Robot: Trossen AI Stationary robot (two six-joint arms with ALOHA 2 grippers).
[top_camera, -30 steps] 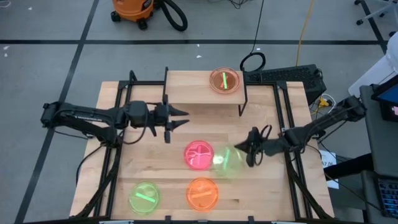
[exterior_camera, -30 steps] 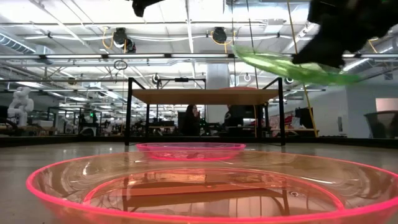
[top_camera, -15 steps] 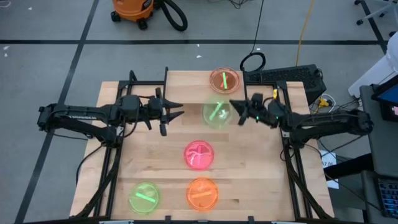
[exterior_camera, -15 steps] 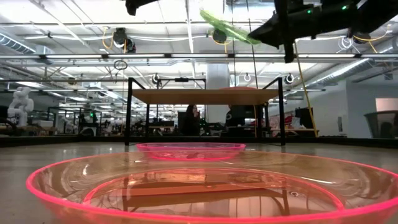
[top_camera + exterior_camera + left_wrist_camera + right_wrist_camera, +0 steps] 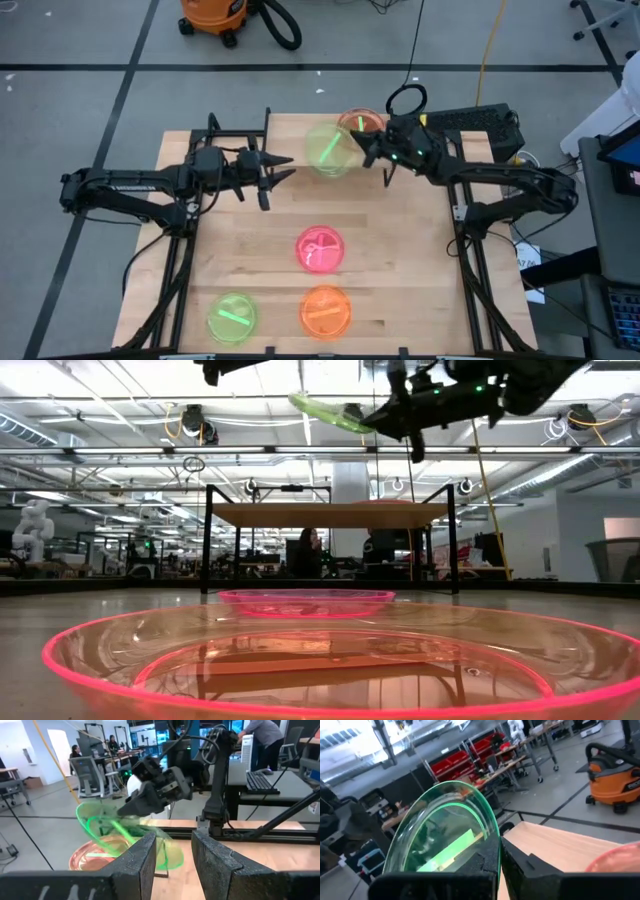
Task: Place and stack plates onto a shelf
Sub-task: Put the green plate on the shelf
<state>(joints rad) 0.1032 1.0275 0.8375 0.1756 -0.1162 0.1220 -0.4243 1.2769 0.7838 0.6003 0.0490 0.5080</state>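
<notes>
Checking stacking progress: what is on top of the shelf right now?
One orange plate rests on the shelf. The right gripper holds a green plate tilted in the air above the board. The shelf surface beneath that plate is partly covered.

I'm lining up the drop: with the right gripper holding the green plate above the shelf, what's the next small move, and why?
Probably carry the green plate a little farther toward the orange plate on the shelf, then level and lower it. The right gripper is shut on its rim, holding it tilted, high and overlapping the orange one only partly. The left gripper waits open nearby.
</notes>
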